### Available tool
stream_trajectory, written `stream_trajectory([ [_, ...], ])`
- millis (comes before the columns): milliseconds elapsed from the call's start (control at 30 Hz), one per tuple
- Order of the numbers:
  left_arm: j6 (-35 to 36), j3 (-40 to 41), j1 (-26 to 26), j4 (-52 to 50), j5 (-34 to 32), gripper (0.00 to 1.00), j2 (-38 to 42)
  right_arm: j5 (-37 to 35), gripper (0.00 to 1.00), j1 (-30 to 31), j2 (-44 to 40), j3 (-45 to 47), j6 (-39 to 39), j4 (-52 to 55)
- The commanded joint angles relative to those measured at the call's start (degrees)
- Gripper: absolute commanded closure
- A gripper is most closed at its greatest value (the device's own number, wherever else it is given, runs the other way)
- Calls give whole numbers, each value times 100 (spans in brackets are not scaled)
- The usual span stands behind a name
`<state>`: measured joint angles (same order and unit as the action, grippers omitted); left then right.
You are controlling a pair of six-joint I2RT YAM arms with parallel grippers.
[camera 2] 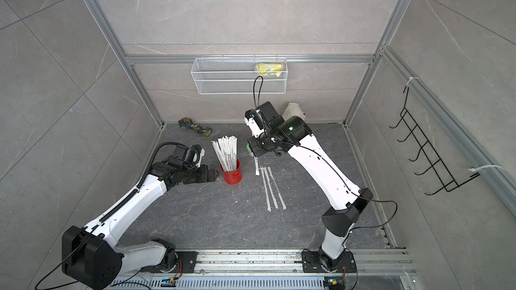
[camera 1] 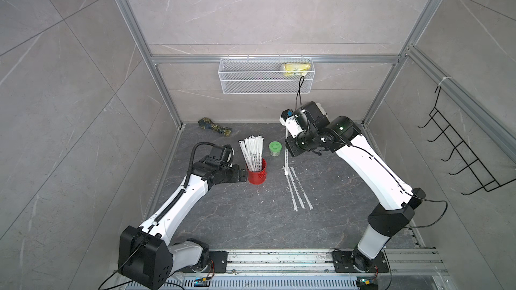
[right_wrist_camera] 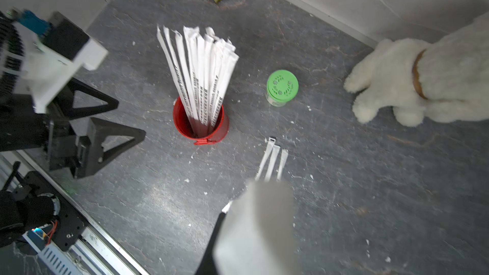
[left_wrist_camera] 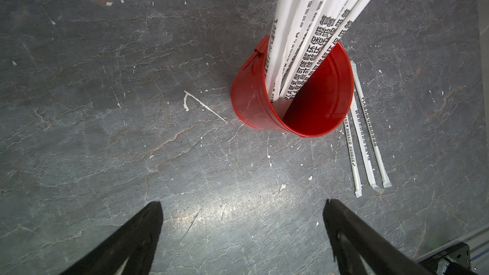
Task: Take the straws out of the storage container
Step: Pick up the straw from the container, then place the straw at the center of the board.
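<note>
Right gripper (camera 1: 289, 146) clamped on one straw (camera 1: 285, 163); left gripper (left_wrist_camera: 242, 202) spread wide beside the storage container (camera 1: 256, 175).
The unheld container, made top-heavy by the upright straws (camera 1: 252, 153), may be tipped if struck by that gripper.

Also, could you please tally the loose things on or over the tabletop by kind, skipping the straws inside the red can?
Flat straws: 3
Held straw: 1
Red can: 1
Green-lidded jar: 1
Plush toy: 1
Camouflage cloth: 1
Total: 8

The left arm (camera 1: 178, 205) and right arm (camera 1: 363, 163) show white shells, black joints and black cables.
</note>
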<state>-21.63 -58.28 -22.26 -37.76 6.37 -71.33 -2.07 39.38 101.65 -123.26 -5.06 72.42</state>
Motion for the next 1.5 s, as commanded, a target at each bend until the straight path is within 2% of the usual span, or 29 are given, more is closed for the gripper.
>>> stream_trajectory([
  [0, 98, -254, -32, -67, 140, 1, 111, -197, 87, -293, 428, -179, 31, 1062],
  [233, 91, -254, -43, -65, 161, 1, 111, -346, 87, -704, 1033, -159, -71, 1687],
  [467, 102, -251, -41, -65, 153, 1, 85, -402, 87, -996, 1278, 547, -203, 1424],
  [833, 106, -245, -50, -65, 147, 1, 34, -32, 87, -1302, 1554, 1674, -228, 730],
  [1467, 112, -245, -52, -65, 161, 1, 20, 231, 87, -1450, 2311, 1758, -215, 509],
])
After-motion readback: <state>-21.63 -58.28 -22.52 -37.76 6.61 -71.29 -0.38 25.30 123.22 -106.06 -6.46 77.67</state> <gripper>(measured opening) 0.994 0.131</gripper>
